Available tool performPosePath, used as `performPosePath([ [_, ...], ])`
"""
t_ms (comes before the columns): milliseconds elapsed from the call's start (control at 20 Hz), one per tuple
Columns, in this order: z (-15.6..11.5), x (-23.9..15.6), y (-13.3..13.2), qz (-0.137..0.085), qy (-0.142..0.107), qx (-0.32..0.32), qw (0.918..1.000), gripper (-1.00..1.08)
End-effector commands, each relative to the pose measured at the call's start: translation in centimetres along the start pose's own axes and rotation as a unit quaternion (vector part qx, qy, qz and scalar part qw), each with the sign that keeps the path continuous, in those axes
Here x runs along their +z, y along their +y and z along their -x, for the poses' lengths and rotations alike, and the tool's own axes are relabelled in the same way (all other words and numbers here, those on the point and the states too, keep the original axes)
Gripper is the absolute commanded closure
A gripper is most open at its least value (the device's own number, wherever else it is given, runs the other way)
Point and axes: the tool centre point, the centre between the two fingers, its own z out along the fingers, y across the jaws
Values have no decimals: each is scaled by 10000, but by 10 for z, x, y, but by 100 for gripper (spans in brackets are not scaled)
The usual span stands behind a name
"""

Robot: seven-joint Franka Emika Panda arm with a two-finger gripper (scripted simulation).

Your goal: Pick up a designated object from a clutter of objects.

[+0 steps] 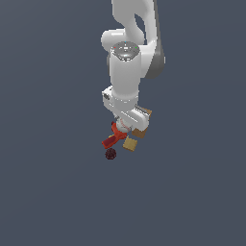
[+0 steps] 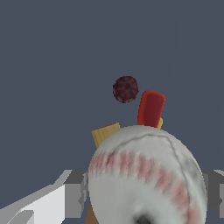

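Baseball, lower centre of wrist view, seated between tool fingers, seemingly clenched on it. Judged light, firm, smooth-rolling; best pinched across widest girth. Maroon ball well apart.

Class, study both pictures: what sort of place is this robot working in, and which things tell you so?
Most likely a simulated test scene, not a real room: a featureless grey floor without walls or furniture, flat rendered shading, and only a small clutter: baseball, red drill-shaped tool, tan box, yellow cube, maroon ball.

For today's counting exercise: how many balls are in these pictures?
2. The white baseball sits between the claw's fingers; the dark maroon ball lies beyond the red tool. Others may be hidden.
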Motion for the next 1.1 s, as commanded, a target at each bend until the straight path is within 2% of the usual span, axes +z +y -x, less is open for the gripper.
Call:
performPosePath([
  [0,-8,-24,19,-6,5,1,10000,108],
  [600,-45,-125,99,5,17,6,10000,108],
  [1050,-62,-167,129,5,23,-3,10000,108],
])
